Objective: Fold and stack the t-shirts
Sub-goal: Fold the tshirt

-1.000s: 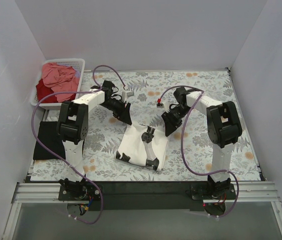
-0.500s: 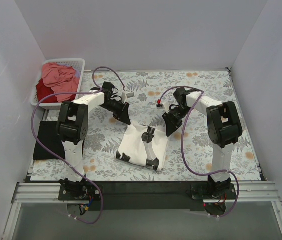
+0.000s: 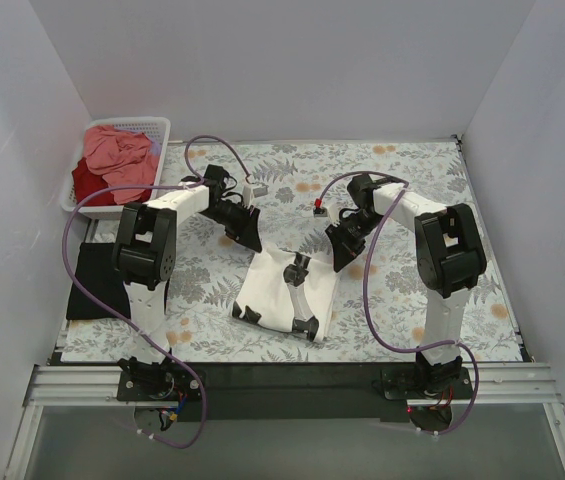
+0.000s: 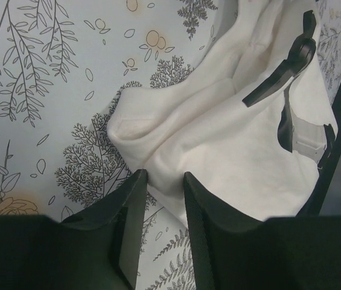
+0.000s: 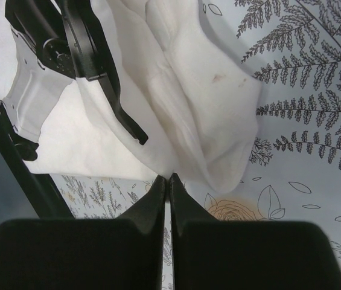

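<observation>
A cream-white t-shirt (image 3: 280, 295) with black print lies partly folded in the middle of the tablecloth. My left gripper (image 3: 250, 238) is at its far left corner. In the left wrist view that gripper (image 4: 163, 178) stands open, with a bulging fold of the shirt (image 4: 218, 139) just between its fingertips. My right gripper (image 3: 338, 260) is at the far right corner. The right wrist view shows it (image 5: 168, 178) shut, pinching the shirt's (image 5: 182, 103) edge. A black t-shirt (image 3: 97, 280) lies flat at the table's left edge. A salmon-pink t-shirt (image 3: 120, 152) and a dark red one (image 3: 86, 182) are heaped in the basket.
The white lattice basket (image 3: 157, 128) stands at the far left corner. White walls close in the floral tablecloth (image 3: 412, 190) on three sides. Purple cables loop over both arms. The black rail with the arm bases (image 3: 292, 385) runs along the near edge.
The right gripper's jaws have closed onto the shirt's edge. Both arms have barely shifted, and the shirt lies as before.
</observation>
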